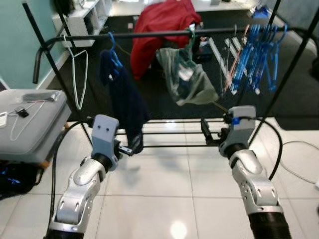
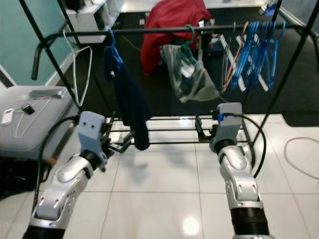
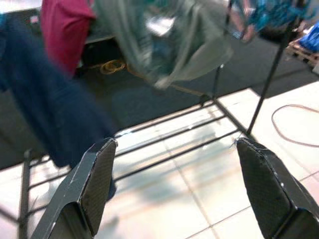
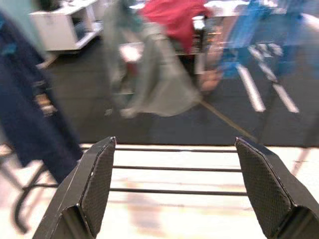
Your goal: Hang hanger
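White hanger [image 1: 77,74] is hanging empty at the far left of the black rail [image 1: 149,35], left of the navy garment [image 1: 122,102] and grey garment [image 1: 192,77]; blue hangers [image 1: 259,52] are crowding the right end. I am holding the left gripper [image 3: 174,189] and right gripper [image 4: 174,191] low before the rack, both spread wide and gripping nothing.

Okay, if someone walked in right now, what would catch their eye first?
A black clothes rail crosses the scene, with a dark blue garment and a grey-green one hanging from it. A cluster of blue hangers hangs at its right end. Below, the left claw and right claw are open, empty.
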Controlling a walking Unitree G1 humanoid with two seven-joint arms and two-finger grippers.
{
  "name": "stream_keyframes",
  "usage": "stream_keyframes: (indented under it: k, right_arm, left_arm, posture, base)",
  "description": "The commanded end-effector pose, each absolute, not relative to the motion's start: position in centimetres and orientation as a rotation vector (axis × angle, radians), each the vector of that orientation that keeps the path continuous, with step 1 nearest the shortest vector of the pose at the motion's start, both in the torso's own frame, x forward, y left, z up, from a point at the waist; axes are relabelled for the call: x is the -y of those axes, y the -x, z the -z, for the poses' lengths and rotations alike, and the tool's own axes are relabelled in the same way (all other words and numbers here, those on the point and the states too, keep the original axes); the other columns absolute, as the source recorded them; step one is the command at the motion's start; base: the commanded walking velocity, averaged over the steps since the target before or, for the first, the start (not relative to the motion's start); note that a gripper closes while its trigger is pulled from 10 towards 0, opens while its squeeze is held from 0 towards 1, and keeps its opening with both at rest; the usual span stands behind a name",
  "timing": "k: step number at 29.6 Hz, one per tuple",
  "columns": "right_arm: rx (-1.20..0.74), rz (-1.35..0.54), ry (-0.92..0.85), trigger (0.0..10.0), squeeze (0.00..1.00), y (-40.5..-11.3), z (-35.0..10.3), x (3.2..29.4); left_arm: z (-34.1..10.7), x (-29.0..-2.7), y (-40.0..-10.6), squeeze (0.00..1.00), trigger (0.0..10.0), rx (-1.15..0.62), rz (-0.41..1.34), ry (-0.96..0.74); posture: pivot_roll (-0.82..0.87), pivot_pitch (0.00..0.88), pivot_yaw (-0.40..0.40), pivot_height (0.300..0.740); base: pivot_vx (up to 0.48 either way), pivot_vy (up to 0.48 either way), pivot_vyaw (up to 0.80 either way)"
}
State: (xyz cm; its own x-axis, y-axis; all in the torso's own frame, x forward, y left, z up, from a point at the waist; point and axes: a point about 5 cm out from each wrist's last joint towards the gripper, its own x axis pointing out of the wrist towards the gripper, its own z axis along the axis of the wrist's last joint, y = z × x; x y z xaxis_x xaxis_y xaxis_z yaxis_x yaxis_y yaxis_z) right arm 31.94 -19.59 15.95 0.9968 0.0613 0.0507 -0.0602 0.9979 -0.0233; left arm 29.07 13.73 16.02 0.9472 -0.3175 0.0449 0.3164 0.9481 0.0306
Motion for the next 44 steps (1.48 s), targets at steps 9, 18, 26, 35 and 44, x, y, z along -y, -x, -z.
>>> stream_keyframes:
  k: [9,18,26,35,44]
  right_arm:
    - [0.043,-0.096,0.028,10.0,0.0,-32.0,-15.7,18.8]
    - [0.045,-0.144,0.037,10.0,0.0,-32.2,-15.8,18.6]
    - [0.054,-0.138,0.032,10.0,0.0,-32.1,-15.9,18.6]
    - [0.069,-0.126,0.039,10.0,0.0,-32.1,-16.0,18.8]
    - [0.202,-0.159,0.153,10.0,0.0,-33.0,-21.0,20.9]
  left_arm:
    - [-15.6,-16.1,-29.1,0.0,10.0,0.05,0.186,0.093]
    - [-15.7,-17.1,-29.0,0.0,10.0,0.065,0.107,0.098]
    - [-15.7,-16.9,-29.0,0.0,10.0,0.064,0.122,0.097]
    - [-15.6,-16.4,-29.0,0.0,10.0,0.065,0.158,0.097]
    - [-15.5,-15.6,-28.6,0.0,10.0,0.069,0.26,0.104]
  posture:
    - [-0.11,0.109,0.013,0.74]
    - [-0.11,0.107,0.013,0.74]
    - [-0.11,0.108,0.014,0.74]
    - [-0.11,0.099,0.015,0.74]
    - [-0.12,0.091,0.018,0.74]
  base:
    - [0.097,0.0,0.0]
    - [0.459,0.0,0.18]
    - [0.48,0.0,0.62]
    - [0.48,0.0,0.0]
    - [0.191,0.0,0.0]
